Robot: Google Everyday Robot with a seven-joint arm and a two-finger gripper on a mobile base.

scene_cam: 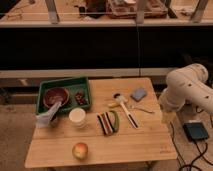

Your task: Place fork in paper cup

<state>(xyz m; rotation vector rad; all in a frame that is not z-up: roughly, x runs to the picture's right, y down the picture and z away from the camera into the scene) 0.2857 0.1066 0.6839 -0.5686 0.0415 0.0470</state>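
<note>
- Clearly the step in hand is the reach. The gripper [166,117] hangs at the end of the white arm [186,90], just off the right edge of the table [145,145].
- We cannot tell how far the gripper is open. We judge that it holds no fork only because the fork [142,109] lies on the wood.
- We find the fork on the right half of the table, just right of the white-handled utensil [129,114] and on the camera's side of the blue-grey pad [138,93]. It lies to the left of the gripper and near it.
- We find the paper cup [77,116] upright on the left half, just beside the green tray [64,82]. It is well apart from the fork, with a row of small dark and green items [109,122] between them.
- To do this well, we would come down over the fork's middle with the gripper set across its thin shaft. We would keep clear of the white handle beside it, which is easy to take by mistake.
- We judge that a thin fork lying flat offers little to grip, so we would take it low against the wood and lift slowly. We would then carry it high over the row and lower it into the light cup without tipping it.
</note>
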